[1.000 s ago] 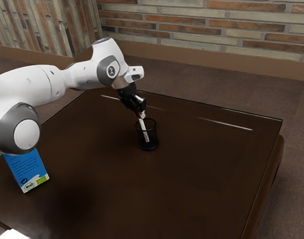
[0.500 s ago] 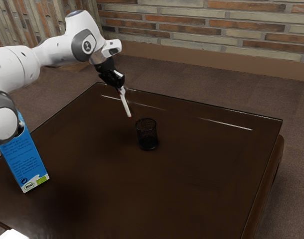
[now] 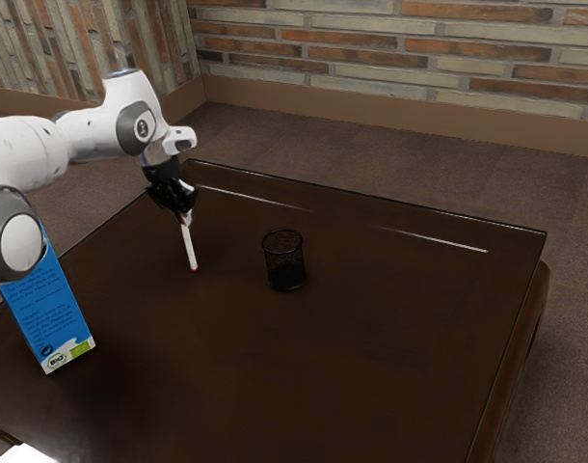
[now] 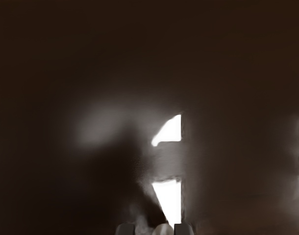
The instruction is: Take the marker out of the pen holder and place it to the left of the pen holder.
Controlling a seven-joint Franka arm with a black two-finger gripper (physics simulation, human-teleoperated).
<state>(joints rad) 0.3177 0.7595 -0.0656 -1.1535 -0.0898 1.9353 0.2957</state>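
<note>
Long orange, cream and grey bricks line the wall (image 3: 448,48) above a plain brown baseboard (image 3: 371,104), with brownish-grey carpet (image 3: 390,159) running below it to a dark brown, glossy table (image 3: 371,338). Thin pale streaks (image 3: 434,239) lie along the tabletop near its far edge.

From the exterior view come the white and grey robot arm (image 3: 24,149), the round black mesh pen holder (image 3: 284,260) standing upright, and the tall blue and white carton (image 3: 50,313) with a green label, its upper part behind the arm. From the wrist view come hard-edged white reflections (image 4: 170,131) on the dark surface, beside a deep shadow (image 4: 110,171).

My black two-finger gripper (image 3: 185,214) is closed to a narrow grip around the slim white marker (image 3: 189,248), a finger on each side. The marker hangs slightly tilted, red at its lower tip, out of the pen holder and well apart from it, toward the exterior view's left. I cannot tell whether its tip touches the table.
</note>
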